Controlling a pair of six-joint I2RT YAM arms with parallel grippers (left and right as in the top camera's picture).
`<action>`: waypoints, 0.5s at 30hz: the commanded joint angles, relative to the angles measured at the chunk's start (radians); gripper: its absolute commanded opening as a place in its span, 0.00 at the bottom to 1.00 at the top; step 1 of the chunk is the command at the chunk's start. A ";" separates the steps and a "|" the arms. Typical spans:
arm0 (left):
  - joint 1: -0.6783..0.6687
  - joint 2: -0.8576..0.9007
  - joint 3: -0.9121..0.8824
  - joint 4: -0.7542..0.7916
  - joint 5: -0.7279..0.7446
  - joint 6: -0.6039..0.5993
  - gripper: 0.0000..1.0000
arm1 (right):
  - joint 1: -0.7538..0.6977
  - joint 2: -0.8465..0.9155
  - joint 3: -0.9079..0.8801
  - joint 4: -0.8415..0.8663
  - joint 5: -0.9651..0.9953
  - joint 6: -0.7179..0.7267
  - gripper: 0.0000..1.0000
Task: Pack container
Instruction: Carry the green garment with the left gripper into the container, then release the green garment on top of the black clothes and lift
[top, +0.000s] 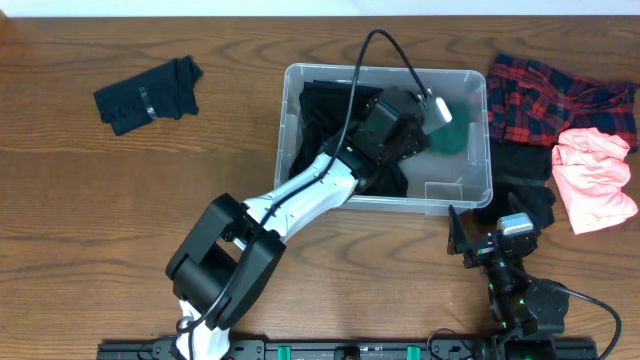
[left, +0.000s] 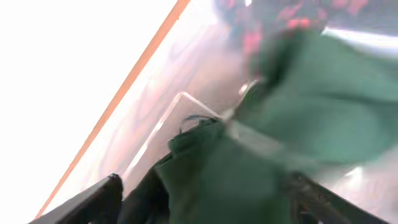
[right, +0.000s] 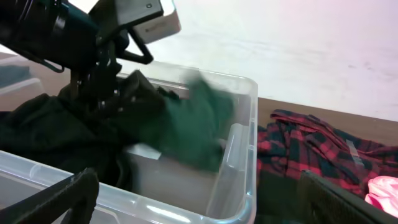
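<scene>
The clear container (top: 289, 110) stands at the table's middle and also shows in the right wrist view (right: 239, 146). A black garment (top: 320, 110) lies in its left half. My left gripper (top: 440, 127) is inside the container's right half. Its fingers are spread apart in the left wrist view (left: 205, 199). A blurred green garment (top: 462, 130) lies between and beyond them (left: 311, 106) and over the bin's floor (right: 199, 124). My right gripper (top: 478, 245) is open and empty near the front edge, right of the container (right: 196, 199).
A red plaid shirt (top: 545, 95), a pink garment (top: 595, 175) and a black garment (top: 525, 190) lie right of the container. Another black garment (top: 150, 95) lies at the far left. The left arm's cable (top: 375, 45) arcs over the bin.
</scene>
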 joint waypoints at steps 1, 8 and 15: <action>-0.021 0.007 0.026 -0.007 -0.015 0.002 0.87 | -0.008 -0.006 -0.002 -0.003 0.002 -0.006 0.99; -0.045 -0.055 0.027 -0.074 -0.092 0.003 0.87 | -0.008 -0.006 -0.002 -0.003 0.002 -0.006 0.99; -0.047 -0.131 0.027 -0.272 -0.089 -0.013 0.09 | -0.008 -0.006 -0.002 -0.003 0.002 -0.006 0.99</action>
